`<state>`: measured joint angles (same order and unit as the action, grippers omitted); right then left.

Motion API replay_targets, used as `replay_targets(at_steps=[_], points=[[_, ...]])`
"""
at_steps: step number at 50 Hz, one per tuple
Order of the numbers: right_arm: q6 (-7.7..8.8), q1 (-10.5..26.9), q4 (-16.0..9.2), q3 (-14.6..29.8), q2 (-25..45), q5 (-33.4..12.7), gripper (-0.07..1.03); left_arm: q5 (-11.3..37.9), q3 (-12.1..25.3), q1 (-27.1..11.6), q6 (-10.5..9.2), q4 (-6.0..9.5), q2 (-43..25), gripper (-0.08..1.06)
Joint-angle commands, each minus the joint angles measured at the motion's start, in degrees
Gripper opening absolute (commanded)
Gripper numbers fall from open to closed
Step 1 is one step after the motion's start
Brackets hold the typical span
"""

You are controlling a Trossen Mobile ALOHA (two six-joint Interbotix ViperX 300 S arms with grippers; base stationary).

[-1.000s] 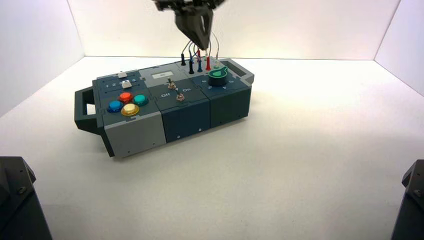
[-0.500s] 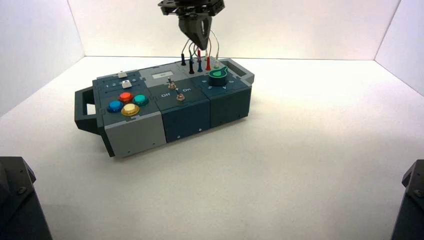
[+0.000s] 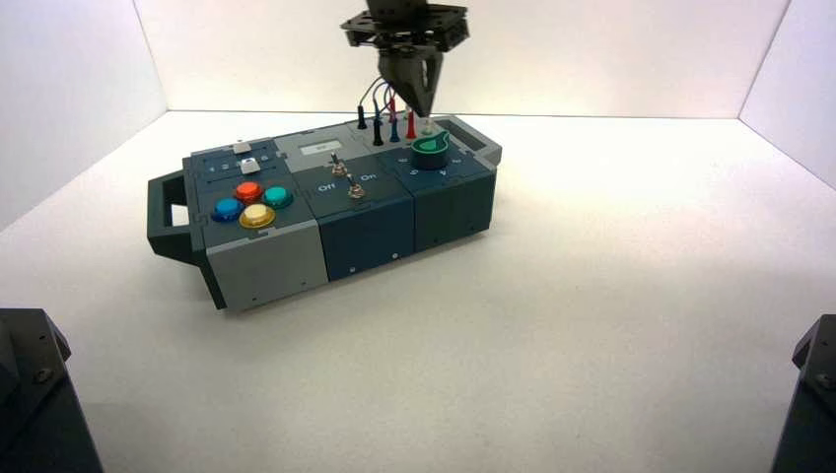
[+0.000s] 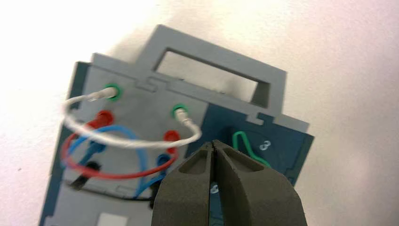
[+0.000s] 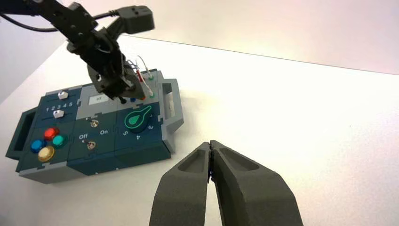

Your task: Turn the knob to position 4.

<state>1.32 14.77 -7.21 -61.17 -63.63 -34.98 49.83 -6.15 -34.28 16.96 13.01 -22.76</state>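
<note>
Still to be turned, by the look of it, the green-capped knob (image 5: pixel 137 119) sits in the box's front right part, its pointer aimed toward the back right corner, away from the 4 (image 5: pixel 138 137). Fingers together and holding nothing, the left gripper (image 3: pixel 424 112) hangs just behind it, with the wires (image 4: pixel 131 141) close by; the closed right gripper (image 5: pixel 210 143) waits off the box (image 3: pixel 271 264), and the handle (image 4: pixel 211 59) edges the right end.

Wires (image 4: pixel 136 141) nr claw (image 4: pixel 211 148), not in way.
</note>
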Motion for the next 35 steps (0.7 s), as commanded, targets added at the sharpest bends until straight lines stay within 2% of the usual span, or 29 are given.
replay_targets(at_steps=[1, 35], points=[[0.00, 0.2, 0.0, 0.9, 0.4, 0.6, -0.02, 0.6, 2.1, 0.4, 0.35, 0.09, 0.8, -0.03], [0.00, 0.2, 0.0, 1.0, 0.4, 0.7, -0.02, 1.8, 2.5, 0.2, 1.67, 0.09, -1.4, -0.03]])
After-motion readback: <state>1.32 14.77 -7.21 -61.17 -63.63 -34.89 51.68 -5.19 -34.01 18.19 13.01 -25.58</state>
